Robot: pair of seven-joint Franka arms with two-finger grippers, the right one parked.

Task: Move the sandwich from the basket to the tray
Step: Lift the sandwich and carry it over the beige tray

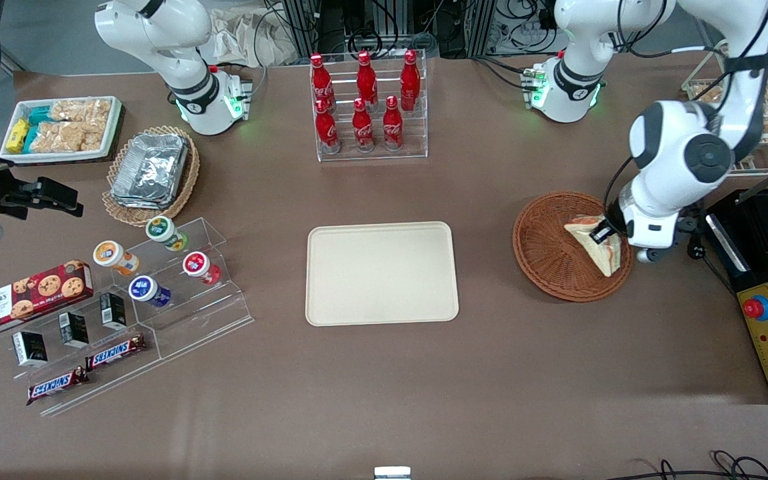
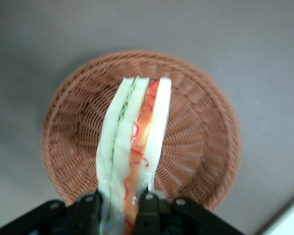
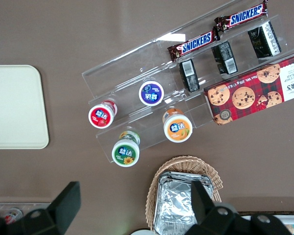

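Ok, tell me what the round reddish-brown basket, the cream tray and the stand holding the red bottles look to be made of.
Round reddish-brown basket: woven wicker, matte; the weave ribs show.
Flat cream-beige rectangular tray: probably moulded plastic, smooth and matte, with a low rounded rim.
Clear tiered bottle stand: likely acrylic, transparent with glossy edges.
The claw is shut on the triangular white-bread sandwich over the basket.
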